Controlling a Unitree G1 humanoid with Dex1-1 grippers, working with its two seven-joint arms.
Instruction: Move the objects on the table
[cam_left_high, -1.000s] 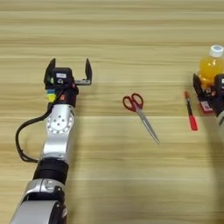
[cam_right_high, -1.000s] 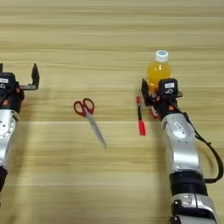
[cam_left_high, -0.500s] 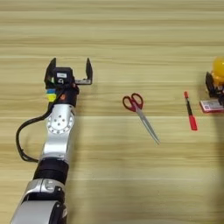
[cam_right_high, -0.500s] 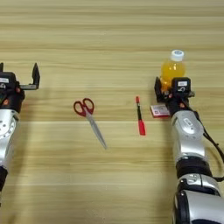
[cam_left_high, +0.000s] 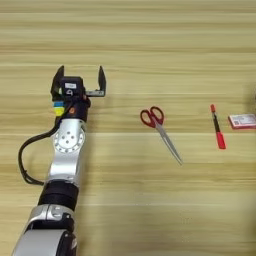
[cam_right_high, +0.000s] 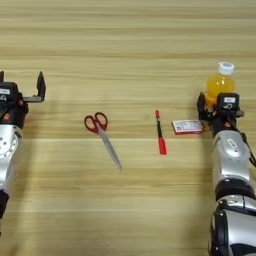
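The orange-juice bottle (cam_right_high: 220, 83) with its white cap stands upright at the right of the table (cam_left_high: 150, 45). My right gripper (cam_right_high: 220, 100) is shut on its lower part. Just left of it lies the small red-and-white card (cam_right_high: 187, 126), then the red pen (cam_right_high: 159, 133), pointing away from me. The red-handled scissors (cam_left_high: 159, 128) lie shut in the middle, blades toward me. At the left my left gripper (cam_left_high: 81, 74) stands open with nothing between its fingers. Coloured patches of the puzzle cube (cam_left_high: 59, 107) peek out at its wrist; the arm hides the rest.
A black cable (cam_left_high: 24, 160) loops out from the left forearm on the left side. Bare wood stretches across the far half of the table and along the near edge between the two arms.
My right gripper has slid to the right with the bottle, away from the pen, and the card now lies uncovered. The left arm, scissors and pen have stayed put.
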